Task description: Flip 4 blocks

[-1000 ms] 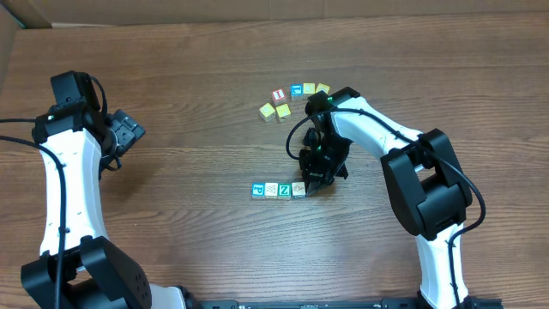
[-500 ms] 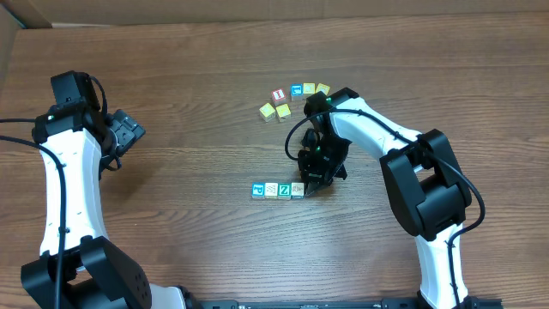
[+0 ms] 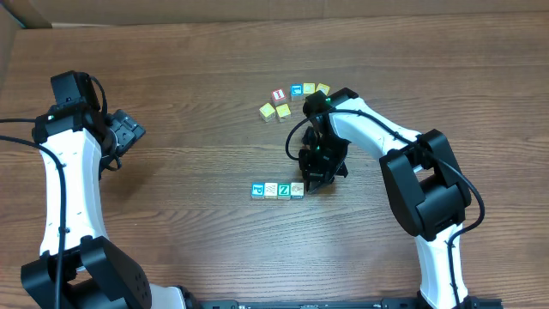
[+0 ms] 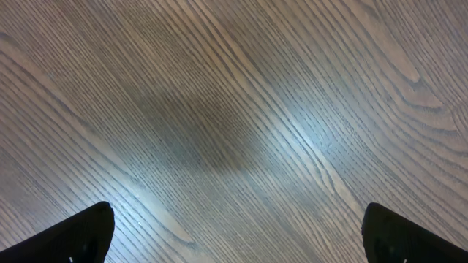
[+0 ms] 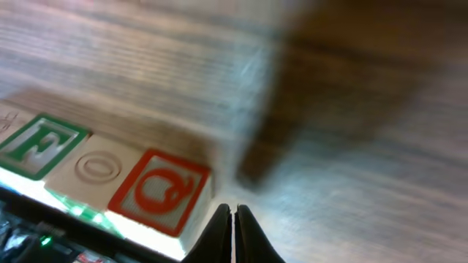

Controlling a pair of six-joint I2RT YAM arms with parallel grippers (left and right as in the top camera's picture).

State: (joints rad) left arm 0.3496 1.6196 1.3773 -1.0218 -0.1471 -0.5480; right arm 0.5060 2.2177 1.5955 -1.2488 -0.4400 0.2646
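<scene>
The four blocks (image 3: 276, 190) are lined up in a tight row near the middle of the table (image 3: 189, 69), well apart from the spare cubes (image 3: 292, 99) further back. The right gripper (image 3: 310, 182) is pinched fully closed with nothing in it. Its tips are set just beside the end block (image 5: 161, 191), whose red Q face is shown in the wrist view. The left gripper (image 3: 130, 133) is spread wide over bare wood, far off. How many flips are done can't be told, tbh; the end one is probably being dealt with.
</scene>
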